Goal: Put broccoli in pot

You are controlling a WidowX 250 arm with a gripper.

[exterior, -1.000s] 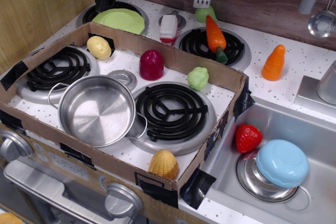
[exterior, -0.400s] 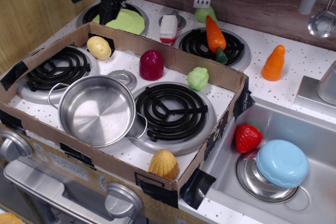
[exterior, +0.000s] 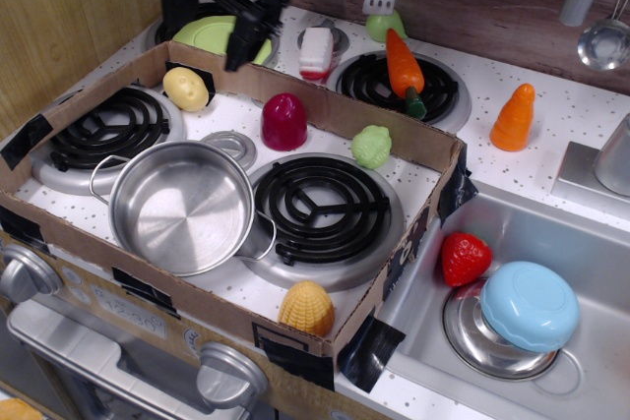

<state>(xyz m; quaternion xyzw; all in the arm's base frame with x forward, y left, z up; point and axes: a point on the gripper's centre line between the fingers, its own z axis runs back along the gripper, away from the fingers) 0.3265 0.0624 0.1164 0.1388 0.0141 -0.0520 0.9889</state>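
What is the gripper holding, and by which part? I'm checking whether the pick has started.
Nothing. The gripper hangs over the lime-green plate at the back, apart from the broccoli, which sits untouched by the cardboard wall. The pot is empty.

Shiny steel pot (exterior: 182, 206), bumpy plastic broccoli (exterior: 371, 147), matt cardboard box (exterior: 379, 125).

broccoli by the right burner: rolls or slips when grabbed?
The broccoli looks like a rigid, lumpy plastic toy, so probably light and stiff. Its bumps may give the fingers purchase. Its rounded shape could let it roll toward the cardboard wall if nudged.
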